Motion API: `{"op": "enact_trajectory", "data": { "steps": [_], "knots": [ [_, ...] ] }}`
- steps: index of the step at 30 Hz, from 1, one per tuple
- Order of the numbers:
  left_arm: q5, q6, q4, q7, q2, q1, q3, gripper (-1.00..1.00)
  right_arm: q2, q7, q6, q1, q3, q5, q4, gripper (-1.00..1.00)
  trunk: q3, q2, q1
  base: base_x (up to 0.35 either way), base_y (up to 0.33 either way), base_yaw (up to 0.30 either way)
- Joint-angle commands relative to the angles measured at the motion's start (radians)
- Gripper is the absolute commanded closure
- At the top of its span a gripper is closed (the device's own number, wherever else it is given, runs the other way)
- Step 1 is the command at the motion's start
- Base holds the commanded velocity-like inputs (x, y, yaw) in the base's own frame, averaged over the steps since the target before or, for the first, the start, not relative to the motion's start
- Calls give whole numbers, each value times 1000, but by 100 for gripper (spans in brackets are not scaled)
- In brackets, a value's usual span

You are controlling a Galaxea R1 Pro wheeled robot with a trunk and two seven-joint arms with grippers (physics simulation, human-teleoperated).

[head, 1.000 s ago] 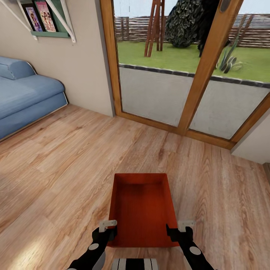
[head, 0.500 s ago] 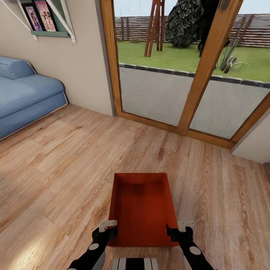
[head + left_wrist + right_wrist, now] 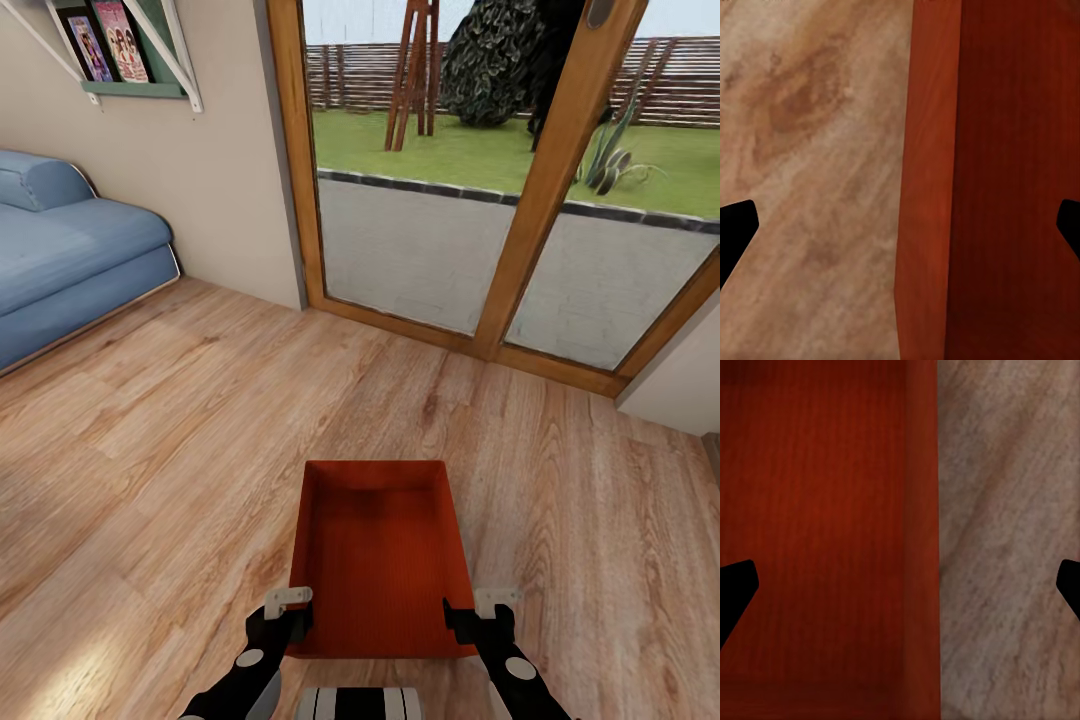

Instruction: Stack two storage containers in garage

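Observation:
One orange-red storage container [image 3: 380, 560] lies open-topped and empty on the light wood plank floor of the living room, just in front of me. My left gripper [image 3: 289, 614] straddles its left wall near the near corner. In the left wrist view that wall [image 3: 930, 187] runs between the wide-apart fingertips [image 3: 733, 232]. My right gripper [image 3: 471, 612] straddles the right wall in the same way, and the right wrist view has this wall [image 3: 922, 540] between spread fingertips [image 3: 735, 589]. Both grippers are open, with their fingers apart from the walls.
Wood-framed glass doors [image 3: 520, 230] stand ahead, with a lawn and fence outside. A blue sofa [image 3: 70, 260] lines the left wall under a shelf of books [image 3: 110, 45]. A white wall corner [image 3: 680, 380] juts in at the right. Bare plank floor [image 3: 180, 450] surrounds the container.

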Motion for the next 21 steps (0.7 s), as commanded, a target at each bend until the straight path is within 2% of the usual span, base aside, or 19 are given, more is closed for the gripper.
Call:
{"op": "enact_trajectory", "data": {
  "steps": [1, 21],
  "knots": [
    [-3, -4, 1, 1, -1, -1, 4, -100, 0, -4, -2, 0, 0, 7, 1, -100, -1, 0, 0, 0, 0, 0],
    [-3, -4, 1, 2, -8, -1, 4, -100, 0, -4, -4, 0, 0, 7, 1, -100, -1, 0, 0, 0, 0, 0]
  ]
}}
